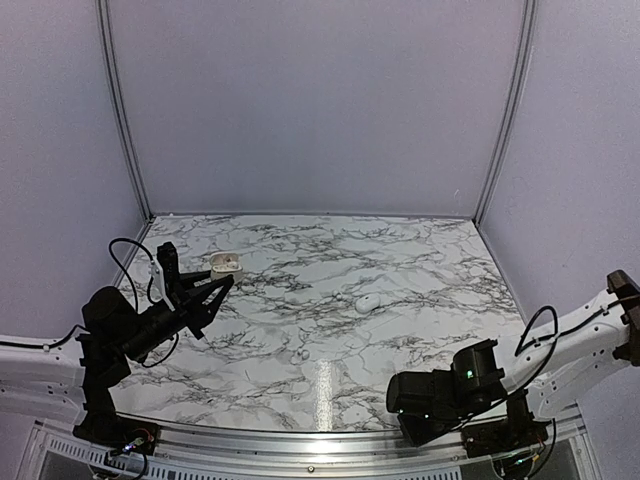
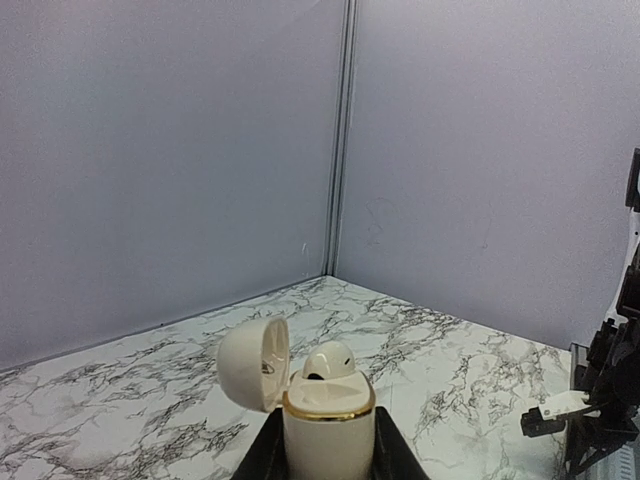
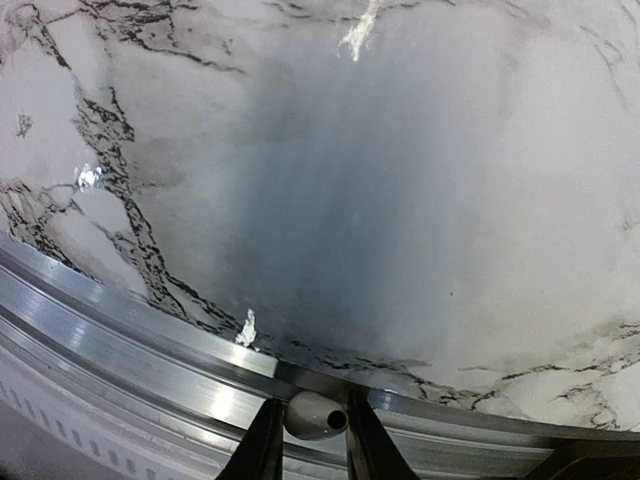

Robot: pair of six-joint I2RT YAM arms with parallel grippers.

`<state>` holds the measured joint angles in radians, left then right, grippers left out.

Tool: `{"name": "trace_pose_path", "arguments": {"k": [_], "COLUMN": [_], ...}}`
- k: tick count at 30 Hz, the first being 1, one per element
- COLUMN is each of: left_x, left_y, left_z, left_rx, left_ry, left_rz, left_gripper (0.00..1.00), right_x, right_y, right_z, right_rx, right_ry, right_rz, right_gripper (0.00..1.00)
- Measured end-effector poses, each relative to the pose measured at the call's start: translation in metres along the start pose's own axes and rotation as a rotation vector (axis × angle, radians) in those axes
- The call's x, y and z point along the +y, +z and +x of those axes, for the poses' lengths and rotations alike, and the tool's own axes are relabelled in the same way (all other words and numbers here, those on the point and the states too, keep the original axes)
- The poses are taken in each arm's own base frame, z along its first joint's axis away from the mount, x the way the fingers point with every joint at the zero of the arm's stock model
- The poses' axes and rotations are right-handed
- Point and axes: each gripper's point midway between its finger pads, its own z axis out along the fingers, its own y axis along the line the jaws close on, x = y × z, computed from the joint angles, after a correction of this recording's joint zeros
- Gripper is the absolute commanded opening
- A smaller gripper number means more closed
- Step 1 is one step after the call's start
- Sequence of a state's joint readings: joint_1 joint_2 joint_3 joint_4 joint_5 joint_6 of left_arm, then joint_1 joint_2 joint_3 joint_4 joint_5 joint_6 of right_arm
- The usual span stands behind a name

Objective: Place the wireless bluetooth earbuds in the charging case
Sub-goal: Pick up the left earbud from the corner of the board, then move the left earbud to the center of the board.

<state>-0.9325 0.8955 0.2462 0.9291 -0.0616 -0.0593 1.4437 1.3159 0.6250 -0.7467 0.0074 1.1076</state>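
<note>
The charging case [image 2: 328, 440], glossy white with a gold rim, stands upright with my left gripper [image 2: 330, 415] shut on its body. Its lid [image 2: 253, 363] hangs open to the left, and one earbud [image 2: 332, 360] sits in a socket. In the top view the case [image 1: 226, 266] is at the table's left. My right gripper [image 3: 312, 408] points down at the table's near edge. Its two fingers press on either side of a second small white earbud [image 3: 310, 422], dark hole facing right.
A metal rail [image 3: 150, 350] runs along the near table edge right under the right gripper. A small white rounded object [image 1: 369, 302] lies on the marble table [image 1: 300, 340] near the middle. Grey walls close the back and sides.
</note>
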Motion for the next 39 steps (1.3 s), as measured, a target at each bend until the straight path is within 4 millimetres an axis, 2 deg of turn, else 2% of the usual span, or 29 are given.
{"name": "trace_pose_path", "arguments": {"k": [11, 16, 19, 23, 27, 30, 34, 39], "left_x": [0.001, 0.001, 0.001, 0.001, 0.001, 0.001, 0.001, 0.003], "left_y": [0.000, 0.000, 0.000, 0.000, 0.000, -0.001, -0.003, -0.005], "left_z": [0.000, 0.000, 0.000, 0.000, 0.000, -0.003, -0.009, -0.013], "left_rx": [0.000, 0.000, 0.000, 0.000, -0.001, -0.008, -0.028, -0.037], "left_ry": [0.001, 0.000, 0.001, 0.000, 0.000, 0.000, -0.002, -0.002], "left_rz": [-0.003, -0.004, -0.004, -0.004, -0.004, -0.004, -0.005, -0.013], "left_gripper": [0.00, 0.00, 0.00, 0.00, 0.00, 0.00, 0.00, 0.00], "right_x": [0.005, 0.034, 0.057, 0.070, 0.067, 0.074, 0.087, 0.084], "right_y": [-0.002, -0.019, -0.036, -0.045, -0.030, -0.020, -0.017, -0.011], "right_z": [-0.003, -0.019, -0.035, -0.059, -0.090, -0.118, -0.157, -0.194], "right_rx": [-0.007, -0.052, -0.109, -0.170, -0.199, -0.219, -0.267, -0.309], "right_ry": [-0.012, -0.043, -0.061, -0.063, -0.058, -0.080, -0.110, -0.116], "right_rz": [-0.013, -0.076, -0.136, -0.175, -0.140, -0.113, -0.125, -0.133], "right_gripper": [0.10, 0.09, 0.09, 0.09, 0.09, 0.09, 0.09, 0.09]}}
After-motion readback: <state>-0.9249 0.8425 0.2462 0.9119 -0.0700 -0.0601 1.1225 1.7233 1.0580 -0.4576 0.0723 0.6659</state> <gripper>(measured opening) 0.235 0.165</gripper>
